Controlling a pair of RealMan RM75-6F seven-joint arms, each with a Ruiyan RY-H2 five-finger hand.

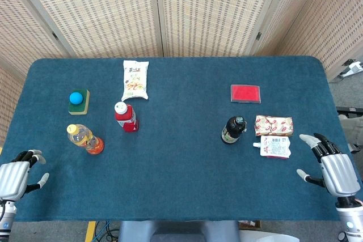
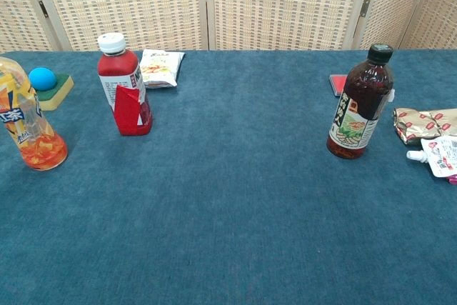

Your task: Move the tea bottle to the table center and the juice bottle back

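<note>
Blue-clothed table [image 1: 181,168] before woven screens; three bottles, all upright, capped, well apart from both hands.

Tea bottle [image 1: 85,139], yellow cap, amber liquid with an orange base band, stands near-left; chest view cuts off its left side, label only partly legible. Juice bottle [image 1: 126,117], white cap, red contents and red label, stands just beyond it to the right. Dark bottle [image 1: 232,130], black cap, brown liquid, sits right of centre. Further out: snack bag [image 1: 135,80], blue ball on sponge [image 1: 79,101], red card [image 1: 245,93], wrapped packet [image 1: 274,125], spouted pouch [image 1: 275,147]. Left hand [image 1: 16,177] and right hand [image 1: 332,167] hover above the near corners, fingers apart, holding nothing; wrists cropped.
</note>
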